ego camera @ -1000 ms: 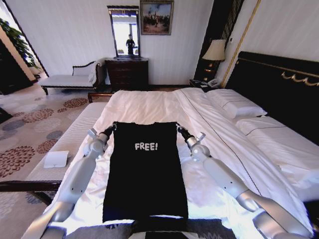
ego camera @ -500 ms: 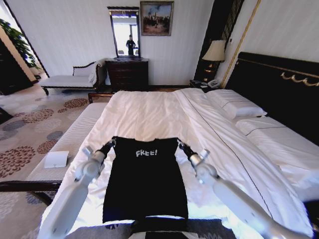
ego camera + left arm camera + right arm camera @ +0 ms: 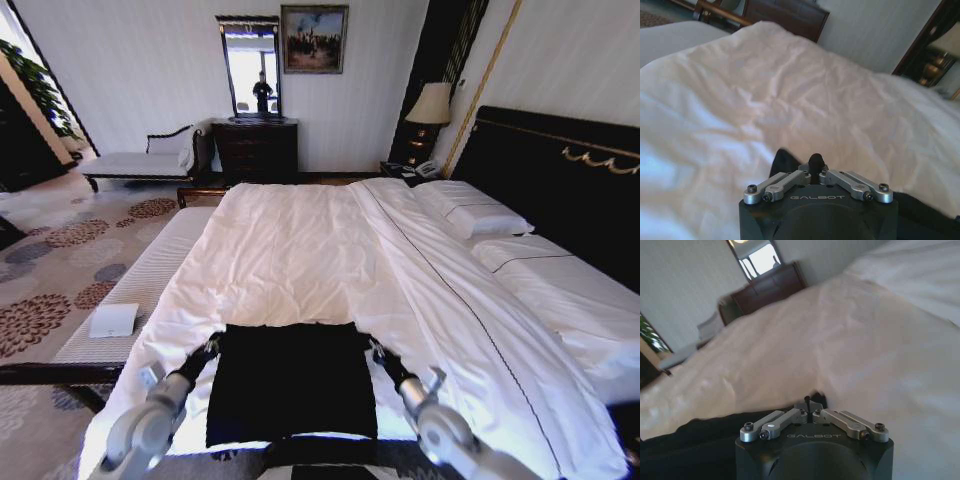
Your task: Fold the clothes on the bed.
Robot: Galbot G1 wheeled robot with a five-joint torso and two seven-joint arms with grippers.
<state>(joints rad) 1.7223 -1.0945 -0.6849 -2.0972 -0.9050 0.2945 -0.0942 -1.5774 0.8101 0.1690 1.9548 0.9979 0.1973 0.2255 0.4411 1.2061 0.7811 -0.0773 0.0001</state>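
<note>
Both arms reach forward over the near side of the bed (image 3: 300, 230). My left tool (image 3: 208, 350) pinches the far left corner of the black T-shirt (image 3: 292, 385); my right tool (image 3: 377, 352) pinches the far right corner. In each wrist view the linkage is drawn together over a fold of dark cloth, so I judge both tools closed on the fabric.

The shirt lies as a short, squarish black panel on the white duvet (image 3: 300, 250), by the near side edge and centred between my arms. Its far edge runs straight from one tool to the other. Holding both corners at once keeps that edge level and taut, so the layers sit square on each other rather than skewing.

No chest lettering shows on the shirt in the head view; the upper face is plain black, which suggests the printed side is turned under. That is my reading, not something I can see directly.

Legible writing: "GALBOT" on the housing of each tool, in both wrist views. Nothing else reads.
</note>
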